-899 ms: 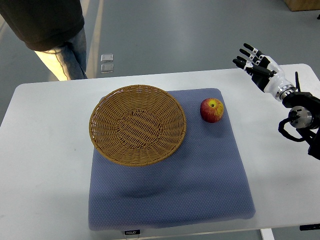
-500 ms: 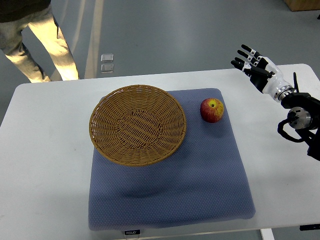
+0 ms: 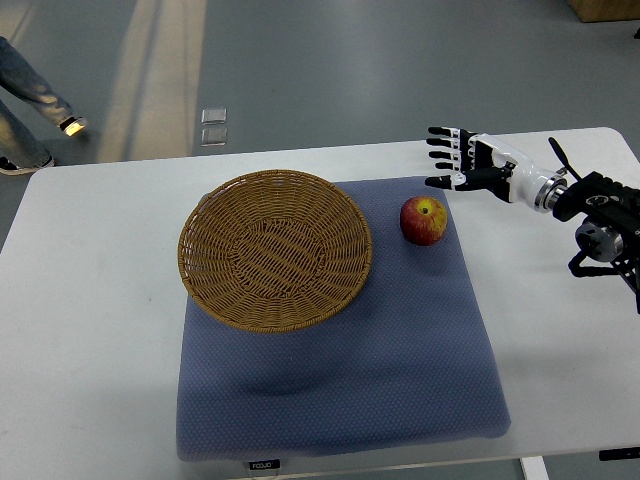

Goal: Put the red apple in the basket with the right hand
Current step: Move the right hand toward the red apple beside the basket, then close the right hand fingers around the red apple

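Observation:
A red apple (image 3: 424, 220) with a yellow patch sits on the blue mat (image 3: 340, 370), just right of the round wicker basket (image 3: 275, 248). The basket is empty and rests on the mat's upper left part. My right hand (image 3: 448, 158) comes in from the right edge and hovers a little above and to the right of the apple. Its fingers are spread and point left, holding nothing. A small gap separates its fingertips from the apple. The left arm does not show.
The white table (image 3: 90, 300) carries the mat, with its far edge just behind the hand. A person's legs (image 3: 30, 110) are on the floor at the far left. My right forearm's joints (image 3: 605, 235) hang over the table's right side.
My right hand has swung left and lowered toward the apple, turning its fingers from pointing up-left to pointing left. The person behind the table has walked off to the left.

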Available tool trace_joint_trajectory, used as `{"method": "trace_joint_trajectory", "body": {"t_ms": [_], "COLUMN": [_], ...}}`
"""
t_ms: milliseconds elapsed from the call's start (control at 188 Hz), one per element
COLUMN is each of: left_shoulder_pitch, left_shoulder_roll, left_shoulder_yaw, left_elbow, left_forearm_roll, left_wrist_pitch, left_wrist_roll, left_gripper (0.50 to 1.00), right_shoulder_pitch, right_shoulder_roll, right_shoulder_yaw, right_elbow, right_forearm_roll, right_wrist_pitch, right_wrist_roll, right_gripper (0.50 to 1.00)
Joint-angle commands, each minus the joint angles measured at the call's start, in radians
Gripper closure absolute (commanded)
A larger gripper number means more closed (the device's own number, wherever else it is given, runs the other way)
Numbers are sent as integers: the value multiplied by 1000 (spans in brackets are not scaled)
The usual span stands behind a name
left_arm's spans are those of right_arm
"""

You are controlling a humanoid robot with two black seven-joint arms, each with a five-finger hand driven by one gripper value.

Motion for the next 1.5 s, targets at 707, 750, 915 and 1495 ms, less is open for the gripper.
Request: {"method": "trace_joint_trajectory", "body": {"t_ms": [707,750,915,1495], "left_shoulder_pitch": [-6,-6,-8,-12], "left_shoulder_roll": [0,0,0,0], "left_shoulder_yaw": [2,2,2,3], "left_elbow": [0,0,0,0], "left_forearm_roll": [0,0,0,0], "left_wrist_pitch": [1,-1,1,-1], "left_wrist_roll": [0,0,0,0], "left_gripper": [500,500,500,500], "right_shoulder_pitch": [117,117,117,117], "right_shoulder_roll": [-1,-1,2,6], "right_shoulder_yaw": [-210,-213,-244,-351], "right_elbow": [5,5,5,-2], "right_forearm_roll": [-428,-449,-486,-488], "right_wrist_pitch": [-2,-17,-72,-163], "right_wrist_roll": [123,123,134,136], "right_gripper": [581,581,581,726]}}
